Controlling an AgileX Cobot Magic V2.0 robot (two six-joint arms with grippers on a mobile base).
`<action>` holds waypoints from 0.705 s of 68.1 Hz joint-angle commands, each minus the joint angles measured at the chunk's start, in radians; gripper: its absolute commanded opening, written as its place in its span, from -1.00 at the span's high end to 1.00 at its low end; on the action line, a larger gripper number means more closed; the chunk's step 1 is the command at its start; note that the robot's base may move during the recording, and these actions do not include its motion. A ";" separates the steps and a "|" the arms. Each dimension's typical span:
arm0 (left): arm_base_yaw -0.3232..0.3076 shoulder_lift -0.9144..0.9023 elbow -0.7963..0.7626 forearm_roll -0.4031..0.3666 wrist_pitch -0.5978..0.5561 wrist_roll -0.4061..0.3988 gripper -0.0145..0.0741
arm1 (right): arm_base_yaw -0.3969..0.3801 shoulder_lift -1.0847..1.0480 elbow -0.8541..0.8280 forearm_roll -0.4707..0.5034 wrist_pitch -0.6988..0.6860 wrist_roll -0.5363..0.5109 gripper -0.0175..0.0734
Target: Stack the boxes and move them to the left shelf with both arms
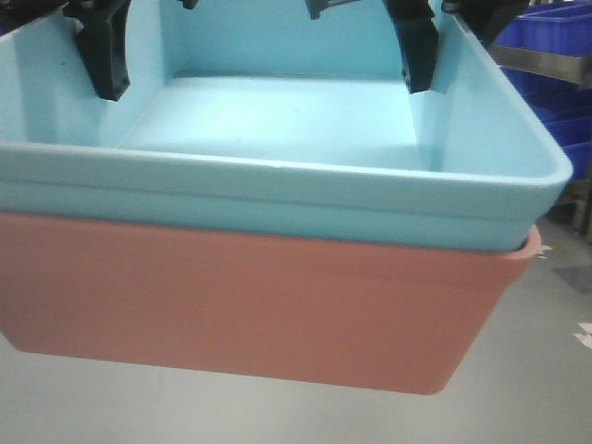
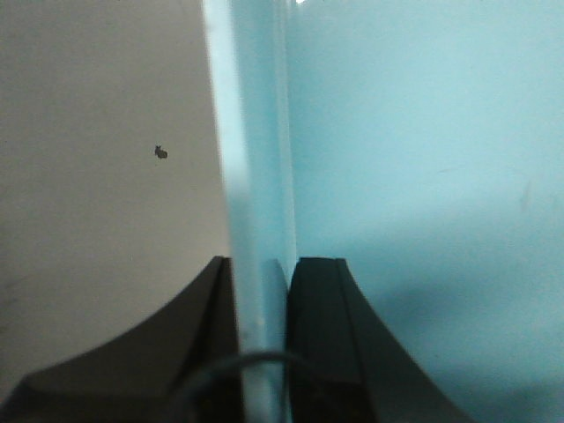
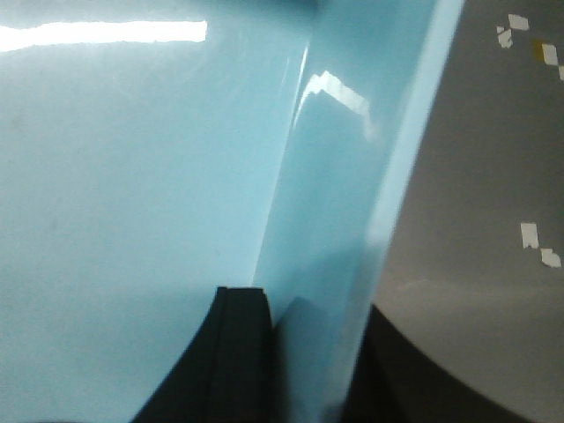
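Stacking is complete as I judge it: the light blue bin (image 1: pixel 277 180) sits nested inside the salmon pink bin (image 1: pixel 240 296), its rim clearly above the pink one's, and the pair hangs between my arms with only grey floor (image 1: pixel 536 388) showing beneath. The stack's long axis runs crosswise, from one hand to the other. My left hand (image 2: pixel 262 264) is clenched on the blue bin's left end wall, one finger outside and one inside, the wall pinched tight between them. My right hand (image 3: pixel 304 308) grasps the opposite end wall in the same manner. Only the blue bin is gripped; the pink one appears to ride on the fit alone, which I rate a slip risk. The left shelf appears in no view; by the task it lies to my left, so the left arm should lead. The front view alone shows the pink bin and the dark blue bins (image 1: pixel 555 55) at the far right; the wrist views alone confirm both pinches, and the right one shows tape marks (image 3: pixel 538 247) on the floor.
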 commanded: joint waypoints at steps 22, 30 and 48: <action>-0.047 -0.044 -0.047 -0.134 -0.263 0.012 0.70 | 0.035 -0.034 -0.051 0.045 -0.255 -0.014 0.49; -0.047 -0.044 -0.047 -0.134 -0.263 0.012 0.70 | 0.035 -0.034 -0.051 0.045 -0.255 -0.014 0.49; -0.047 -0.044 -0.047 -0.134 -0.263 0.012 0.70 | 0.035 -0.034 -0.051 0.045 -0.255 -0.014 0.49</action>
